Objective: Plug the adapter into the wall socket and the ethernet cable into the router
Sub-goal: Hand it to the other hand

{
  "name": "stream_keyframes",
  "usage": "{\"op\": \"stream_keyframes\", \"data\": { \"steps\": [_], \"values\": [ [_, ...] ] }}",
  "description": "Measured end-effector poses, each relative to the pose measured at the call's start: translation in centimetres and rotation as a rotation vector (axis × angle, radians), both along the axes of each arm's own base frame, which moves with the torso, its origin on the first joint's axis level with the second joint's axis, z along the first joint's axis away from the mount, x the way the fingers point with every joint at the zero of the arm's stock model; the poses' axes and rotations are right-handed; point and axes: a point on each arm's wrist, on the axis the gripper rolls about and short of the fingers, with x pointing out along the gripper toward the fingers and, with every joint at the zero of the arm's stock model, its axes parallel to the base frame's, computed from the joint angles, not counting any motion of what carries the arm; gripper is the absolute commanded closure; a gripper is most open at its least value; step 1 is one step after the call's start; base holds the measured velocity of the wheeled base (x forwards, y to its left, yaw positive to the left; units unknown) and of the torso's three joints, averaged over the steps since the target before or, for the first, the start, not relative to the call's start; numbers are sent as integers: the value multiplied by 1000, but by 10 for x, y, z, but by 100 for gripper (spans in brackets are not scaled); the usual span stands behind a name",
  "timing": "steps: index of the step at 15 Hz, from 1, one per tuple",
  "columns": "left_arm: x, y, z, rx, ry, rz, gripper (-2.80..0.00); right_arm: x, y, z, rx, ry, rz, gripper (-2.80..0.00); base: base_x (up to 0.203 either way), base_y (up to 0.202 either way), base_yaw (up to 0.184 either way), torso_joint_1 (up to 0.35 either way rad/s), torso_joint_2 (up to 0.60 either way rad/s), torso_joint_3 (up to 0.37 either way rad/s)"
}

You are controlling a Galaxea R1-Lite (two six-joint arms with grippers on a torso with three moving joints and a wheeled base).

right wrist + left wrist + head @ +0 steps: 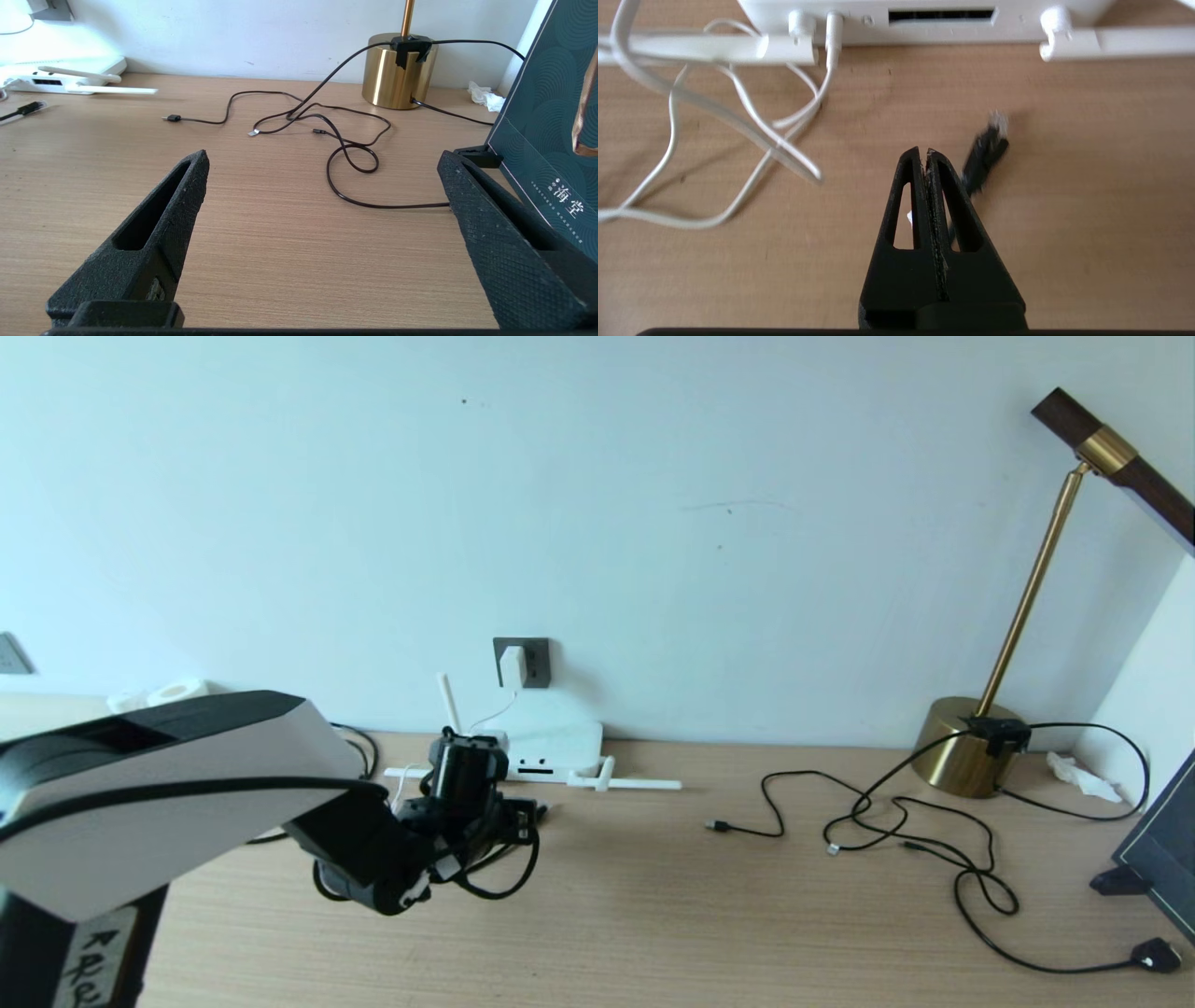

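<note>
The white adapter [512, 665] sits in the dark grey wall socket [535, 663], and its thin white cord [738, 102] runs down to the router [557, 747]. The router's dark port slot [941, 15] faces my left gripper [924, 153]. That gripper is shut, jaws flush, nothing visible between them. It hovers low over the table a short way before the router. The ethernet cable's black plug end [985, 154] lies just beside one finger, its cable passing underneath. In the head view the left gripper [525, 814] is near the plug [542, 809]. My right gripper [323, 157] is open and empty over bare table.
A brass lamp base [966, 747] stands at the back right with thin black cables [934, 845] sprawled in front of it. A dark framed board [1158, 859] leans at the right edge. Most of the router's antennas [625, 784] lie flat on the table.
</note>
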Motion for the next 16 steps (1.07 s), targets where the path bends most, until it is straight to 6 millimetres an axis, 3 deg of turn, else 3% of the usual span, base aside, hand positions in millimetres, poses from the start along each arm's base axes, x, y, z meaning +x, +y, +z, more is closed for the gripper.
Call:
{"op": "stream_keyframes", "data": {
  "steps": [3,7,15,16],
  "values": [
    [-33,13,-1,21,62,-25,0,0,0,0,0,0,0,-280,0,0,0,0,0,0],
    [-80,34,-18,106,129,-101,0,0,0,0,0,0,0,-280,0,0,0,0,0,0],
    [-100,44,-7,160,25,-158,0,0,0,0,0,0,0,-280,0,0,0,0,0,0],
    [-100,44,-4,164,16,-167,-280,0,0,0,0,0,0,-280,0,0,0,0,0,0]
  ]
}}
